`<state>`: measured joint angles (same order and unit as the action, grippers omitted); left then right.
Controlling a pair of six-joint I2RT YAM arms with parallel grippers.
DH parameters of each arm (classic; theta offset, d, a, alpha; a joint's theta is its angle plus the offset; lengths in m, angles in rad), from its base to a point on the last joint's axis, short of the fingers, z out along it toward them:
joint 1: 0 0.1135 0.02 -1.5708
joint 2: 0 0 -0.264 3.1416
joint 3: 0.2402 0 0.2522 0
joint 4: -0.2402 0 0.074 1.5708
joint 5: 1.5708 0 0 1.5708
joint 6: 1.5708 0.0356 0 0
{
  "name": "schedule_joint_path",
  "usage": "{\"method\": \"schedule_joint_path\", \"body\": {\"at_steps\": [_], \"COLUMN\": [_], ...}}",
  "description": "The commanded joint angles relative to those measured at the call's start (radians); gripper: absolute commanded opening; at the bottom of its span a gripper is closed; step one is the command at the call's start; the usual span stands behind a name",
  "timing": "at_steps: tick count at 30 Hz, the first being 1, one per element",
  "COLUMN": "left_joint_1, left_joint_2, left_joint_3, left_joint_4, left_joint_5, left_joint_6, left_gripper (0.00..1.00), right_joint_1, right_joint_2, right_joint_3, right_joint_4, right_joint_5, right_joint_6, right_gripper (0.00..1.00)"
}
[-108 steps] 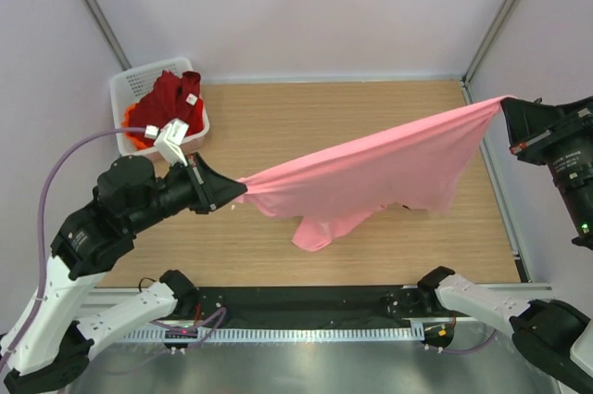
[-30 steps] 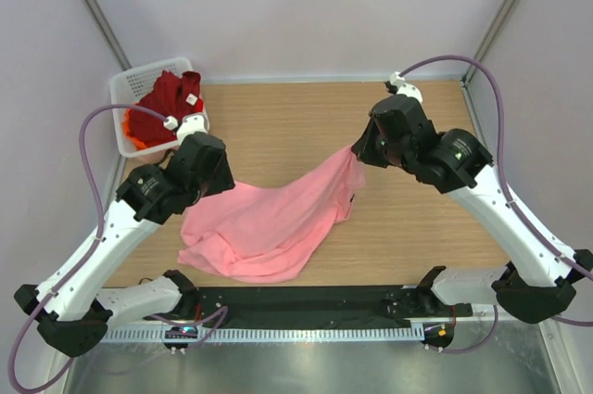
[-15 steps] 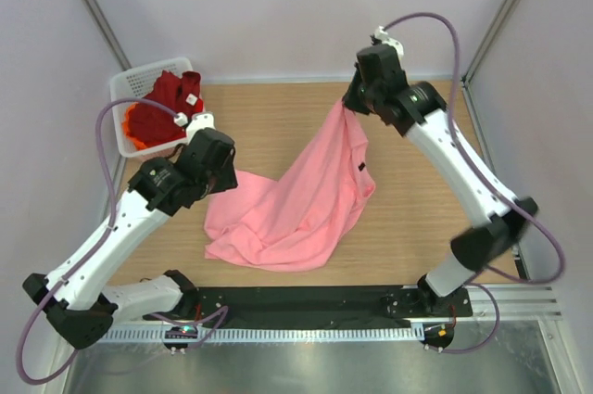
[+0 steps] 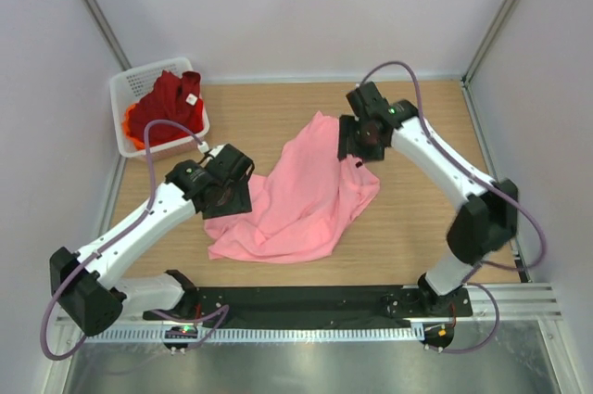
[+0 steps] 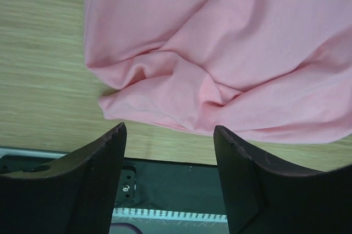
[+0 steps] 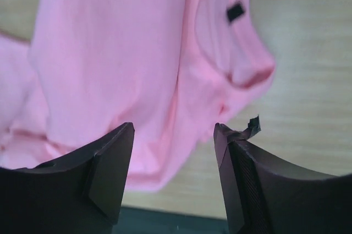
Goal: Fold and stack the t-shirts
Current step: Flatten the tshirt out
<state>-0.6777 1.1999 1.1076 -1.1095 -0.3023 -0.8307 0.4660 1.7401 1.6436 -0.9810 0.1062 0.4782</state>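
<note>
From above, you see the orange t-shirt (image 4: 132, 127) only as a thin edge under the dark red t-shirt (image 4: 171, 102) in the basket (image 4: 120, 88). Both wrist views cut off the pink t-shirt (image 5: 220, 52) at their borders. The right wrist view is blurred, so you cannot read the dark tag (image 6: 235, 11).

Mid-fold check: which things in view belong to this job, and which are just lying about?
Job: pink t-shirt crumpled on the table; dark red t-shirt and orange t-shirt, both in the basket.
Also job: white mesh basket; wooden table.
Lying about: nothing.
</note>
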Motion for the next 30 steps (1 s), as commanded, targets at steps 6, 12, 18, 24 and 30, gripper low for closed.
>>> {"method": "schedule_joint_path", "body": {"at_steps": [6, 12, 18, 24, 30], "left_joint_1": [0.030, 0.044, 0.073, 0.092, 0.099], "left_joint_2": [-0.013, -0.033, 0.069, 0.125, 0.100], "left_joint_3": [-0.116, -0.201, -0.247, -0.285, -0.243], "left_joint_4": [0.053, 0.109, 0.201, 0.278, 0.237], "left_joint_5": [0.118, 0.154, 0.170, 0.183, 0.148], "left_joint_6": [-0.090, -0.116, -0.071, -0.036, -0.010], "left_gripper": [0.70, 0.65, 0.63, 0.37, 0.00], "right_joint_1": [0.106, 0.106, 0.106, 0.108, 0.106], "right_joint_2": [-0.465, -0.531, -0.467, -0.358, -0.340], "right_joint_3": [-0.643, -0.829, -0.898, -0.875, -0.864], "right_joint_4": [0.160, 0.298, 0.435, 0.472, 0.458], "right_joint_5": [-0.187, -0.287, -0.372, -0.358, -0.352], "right_joint_6": [0.167, 0.230, 0.260, 0.235, 0.215], "right_gripper": [0.50, 0.41, 0.59, 0.59, 0.56]}}
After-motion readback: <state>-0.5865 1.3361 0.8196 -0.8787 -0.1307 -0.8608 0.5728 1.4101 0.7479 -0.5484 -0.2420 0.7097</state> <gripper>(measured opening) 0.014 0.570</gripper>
